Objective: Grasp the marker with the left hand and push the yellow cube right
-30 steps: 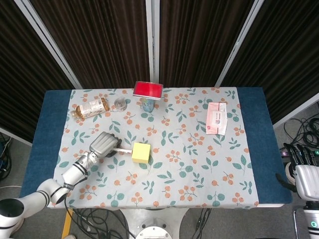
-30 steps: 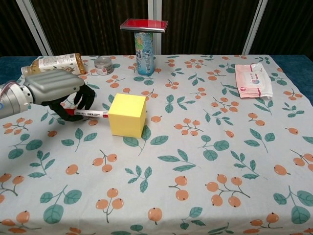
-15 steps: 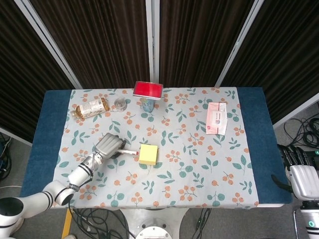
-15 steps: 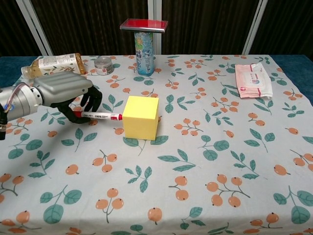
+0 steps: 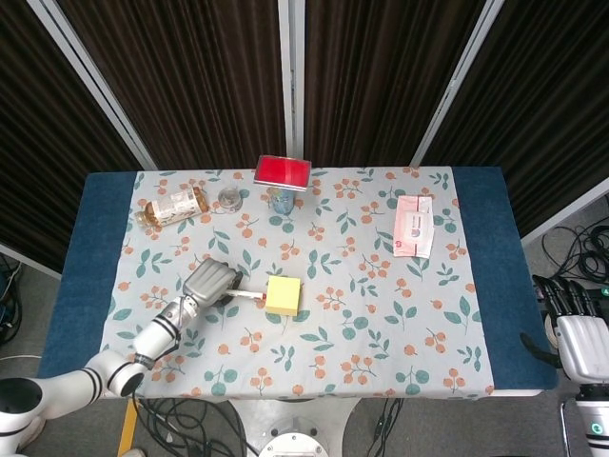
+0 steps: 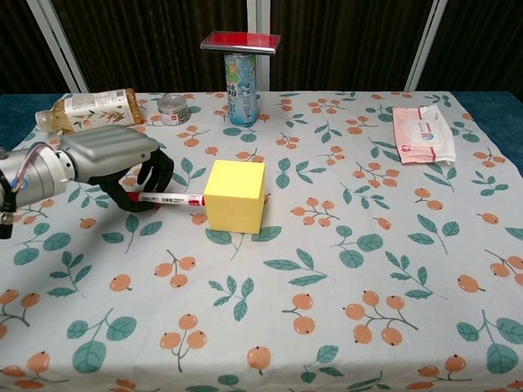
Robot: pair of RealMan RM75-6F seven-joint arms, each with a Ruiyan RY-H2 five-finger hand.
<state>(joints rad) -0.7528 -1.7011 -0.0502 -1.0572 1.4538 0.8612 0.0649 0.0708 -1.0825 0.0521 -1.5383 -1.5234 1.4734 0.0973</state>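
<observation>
Yellow cube (image 6: 235, 195) sits left of centre in the chest view, on the fruit-print tablecloth (image 6: 343, 269), with the tip of the marker (image 6: 167, 198) touching its left face. Just left of it, the robot's left hand (image 6: 110, 159) has its fingers curled round the marker's red-capped end. The grasp looks done and the push appears to be under way; how far right the cube must go cannot be told. Open cloth lies to the cube's right, with only a wipes packet (image 6: 423, 133) at upper right, well apart. Further back, a can (image 6: 241, 77) topped by a red box (image 6: 241, 40), a small jar (image 6: 172, 109) and a lying bottle (image 6: 86, 108) line the far edge. At the head view's lower right corner, the right hand (image 5: 579, 328) waits off the table, its grip unclear.
</observation>
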